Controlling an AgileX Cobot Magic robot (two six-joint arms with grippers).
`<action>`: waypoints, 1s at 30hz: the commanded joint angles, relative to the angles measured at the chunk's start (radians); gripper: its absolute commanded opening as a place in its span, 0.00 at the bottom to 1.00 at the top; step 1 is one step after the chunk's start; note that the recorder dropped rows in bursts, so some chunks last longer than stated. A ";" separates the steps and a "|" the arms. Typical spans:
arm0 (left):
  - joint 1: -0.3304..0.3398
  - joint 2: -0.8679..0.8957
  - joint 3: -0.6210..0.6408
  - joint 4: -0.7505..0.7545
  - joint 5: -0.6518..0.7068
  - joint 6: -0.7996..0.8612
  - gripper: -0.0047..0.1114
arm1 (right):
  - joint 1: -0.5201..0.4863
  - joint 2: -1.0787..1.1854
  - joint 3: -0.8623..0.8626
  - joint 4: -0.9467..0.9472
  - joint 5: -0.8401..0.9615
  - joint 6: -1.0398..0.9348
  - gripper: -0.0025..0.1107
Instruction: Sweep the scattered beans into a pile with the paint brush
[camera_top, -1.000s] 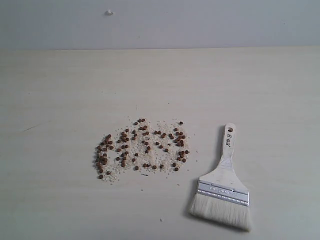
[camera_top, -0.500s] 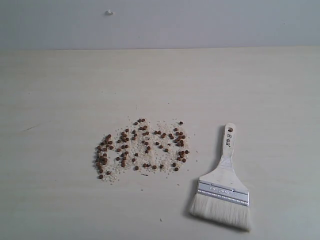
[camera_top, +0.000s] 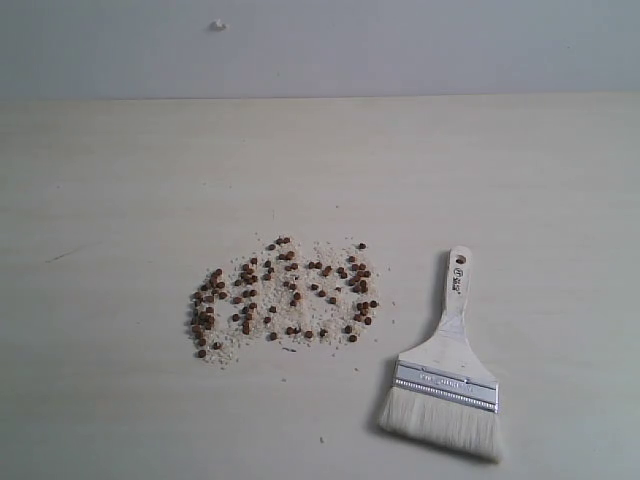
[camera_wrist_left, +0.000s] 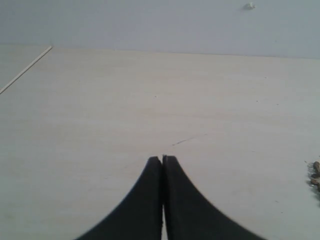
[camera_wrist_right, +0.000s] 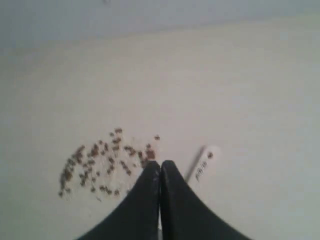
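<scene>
Reddish-brown beans (camera_top: 283, 296) lie scattered in a wide loose patch with pale crumbs near the middle of the table; the right wrist view shows the beans (camera_wrist_right: 102, 162) too. The paint brush (camera_top: 447, 365) lies flat to their right, handle pointing away, off-white bristles nearest the front edge. Neither arm appears in the exterior view. My right gripper (camera_wrist_right: 160, 164) is shut and empty, above the table, with the brush handle (camera_wrist_right: 202, 164) just beside its tips. My left gripper (camera_wrist_left: 163, 158) is shut and empty over bare table, a few beans (camera_wrist_left: 315, 173) at the frame's edge.
The pale wooden table (camera_top: 150, 180) meets a grey wall behind. A small white speck (camera_top: 218, 25) sits on the wall. A thin dark scratch (camera_wrist_left: 182, 141) marks the table ahead of the left gripper. A table edge (camera_wrist_left: 25, 71) shows in the left wrist view.
</scene>
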 joint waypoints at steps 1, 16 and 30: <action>-0.005 -0.008 0.002 0.005 -0.004 -0.009 0.04 | -0.005 0.310 -0.161 -0.355 0.241 0.204 0.02; -0.005 -0.008 0.002 0.005 -0.004 -0.009 0.04 | 0.374 0.498 -0.056 -0.488 0.113 0.683 0.02; -0.005 -0.008 0.002 0.005 -0.004 -0.009 0.04 | 0.535 0.626 0.000 -0.627 -0.212 1.160 0.02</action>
